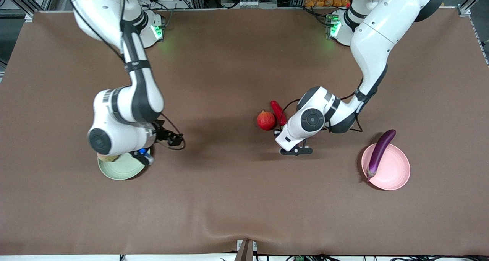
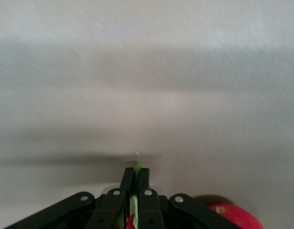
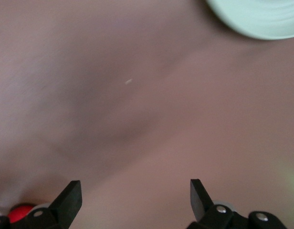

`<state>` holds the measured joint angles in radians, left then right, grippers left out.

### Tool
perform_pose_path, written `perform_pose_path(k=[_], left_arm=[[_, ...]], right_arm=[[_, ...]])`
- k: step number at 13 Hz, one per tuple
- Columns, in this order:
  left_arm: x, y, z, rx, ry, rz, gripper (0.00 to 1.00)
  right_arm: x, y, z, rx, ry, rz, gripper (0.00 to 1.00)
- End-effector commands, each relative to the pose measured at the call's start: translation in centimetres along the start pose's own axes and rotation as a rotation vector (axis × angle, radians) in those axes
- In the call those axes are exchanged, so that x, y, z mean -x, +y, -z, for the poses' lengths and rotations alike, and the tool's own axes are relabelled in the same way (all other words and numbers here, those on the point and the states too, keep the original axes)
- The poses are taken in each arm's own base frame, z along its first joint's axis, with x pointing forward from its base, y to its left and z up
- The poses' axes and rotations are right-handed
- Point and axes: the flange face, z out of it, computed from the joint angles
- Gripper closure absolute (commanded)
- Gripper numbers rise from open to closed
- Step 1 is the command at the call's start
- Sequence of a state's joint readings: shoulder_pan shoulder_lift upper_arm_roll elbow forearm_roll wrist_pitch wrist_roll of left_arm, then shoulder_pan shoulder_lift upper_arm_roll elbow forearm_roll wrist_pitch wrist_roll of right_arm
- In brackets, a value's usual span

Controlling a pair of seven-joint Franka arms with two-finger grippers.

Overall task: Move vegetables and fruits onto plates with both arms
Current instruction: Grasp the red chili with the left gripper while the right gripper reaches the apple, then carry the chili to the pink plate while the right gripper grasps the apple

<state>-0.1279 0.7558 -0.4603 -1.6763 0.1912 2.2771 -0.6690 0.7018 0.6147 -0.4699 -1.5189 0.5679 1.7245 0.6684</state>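
My left gripper (image 2: pixel 136 174) is shut on the green stem of the red chili pepper (image 1: pixel 277 111). The chili lies beside the red pomegranate-like fruit (image 1: pixel 266 120), which also shows in the left wrist view (image 2: pixel 235 217); I cannot tell whether the chili is off the table. The purple eggplant (image 1: pixel 380 152) lies across the pink plate (image 1: pixel 395 175), one end over the rim. My right gripper (image 3: pixel 136 191) is open and empty, its hand over the green plate (image 1: pixel 120 171). The plate's rim also shows in the right wrist view (image 3: pixel 261 21). The peach (image 1: pixel 108 158) sits on that plate, mostly hidden under the wrist.
The brown table cloth (image 1: pixel 229 200) has a wrinkle near the front edge. Cables and racks stand along the robots' side of the table.
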Motion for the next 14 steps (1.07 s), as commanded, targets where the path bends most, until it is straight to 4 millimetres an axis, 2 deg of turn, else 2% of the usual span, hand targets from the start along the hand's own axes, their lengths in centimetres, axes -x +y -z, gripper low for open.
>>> perform_pose_path(k=[1, 2, 4, 6, 8, 9, 11, 12, 14], left_arm=[[-1.3, -2.8, 5.1, -0.051, 0.020, -0.024, 1.00], [-1.8, -3.7, 6.8, -0.060, 0.020, -0.046, 1.00], [-3.1, -5.8, 9.6, -0.080, 0.008, -0.084, 1.00], [-4.5, -8.0, 12.0, -0.093, -0.011, -0.157, 1.00], [-5.2, -10.0, 12.7, -0.100, -0.030, -0.227, 1.00], [-5.7, -11.1, 13.0, -0.096, -0.030, -0.252, 1.00], [-7.1, -14.4, 14.8, -0.155, 0.013, -0.332, 1.00], [-7.8, -15.7, 15.7, -0.212, 0.035, -0.386, 1.00], [-8.5, -17.7, 16.6, -0.247, 0.033, -0.454, 1.00]], right_arm=[[6.9, -6.2, -2.4, -0.009, 0.100, 0.098, 0.00], [9.4, -8.2, -4.0, -0.013, 0.129, 0.099, 0.00], [13.2, -11.9, -7.0, -0.050, 0.209, 0.126, 0.00], [15.8, -15.1, -9.9, -0.069, 0.275, 0.198, 0.00], [18.5, -18.9, -13.1, -0.064, 0.335, 0.289, 0.00], [19.5, -20.2, -13.8, -0.059, 0.368, 0.331, 0.00], [21.6, -21.9, -15.2, -0.053, 0.424, 0.400, 0.00], [23.3, -22.4, -16.0, -0.063, 0.452, 0.439, 0.00], [25.2, -22.9, -17.5, -0.045, 0.515, 0.504, 0.00]])
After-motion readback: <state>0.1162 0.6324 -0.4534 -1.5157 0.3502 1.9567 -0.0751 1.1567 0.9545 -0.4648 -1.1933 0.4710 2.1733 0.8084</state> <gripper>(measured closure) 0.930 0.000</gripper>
